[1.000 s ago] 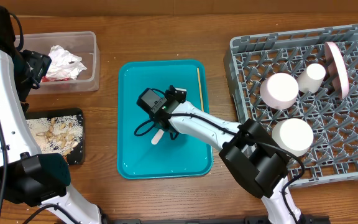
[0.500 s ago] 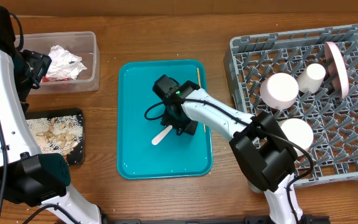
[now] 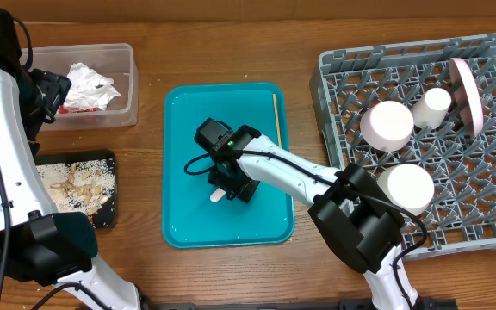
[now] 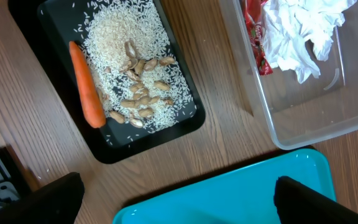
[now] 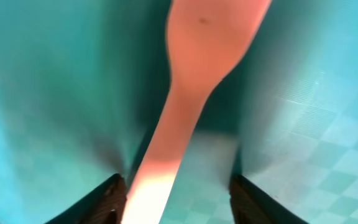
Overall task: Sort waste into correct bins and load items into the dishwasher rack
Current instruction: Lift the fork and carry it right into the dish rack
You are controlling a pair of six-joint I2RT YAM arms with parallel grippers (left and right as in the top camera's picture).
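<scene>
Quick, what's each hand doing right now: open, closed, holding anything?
Left hand: open, holding nothing.
Right hand: open, straddling the pink fork, not clamped on it.

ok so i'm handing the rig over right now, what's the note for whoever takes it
Left gripper: open, empty.
Right gripper: open, fingers astride the handle of the pink fork on the teal tray, not clamped.
Done: carrot, rice and scraps in the black tray; napkins and red wrapper in the clear tub; two bowls, cup and plate in the rack.
Left: pink fork, then the wooden stick lying on the teal tray, both into the rack.
</scene>
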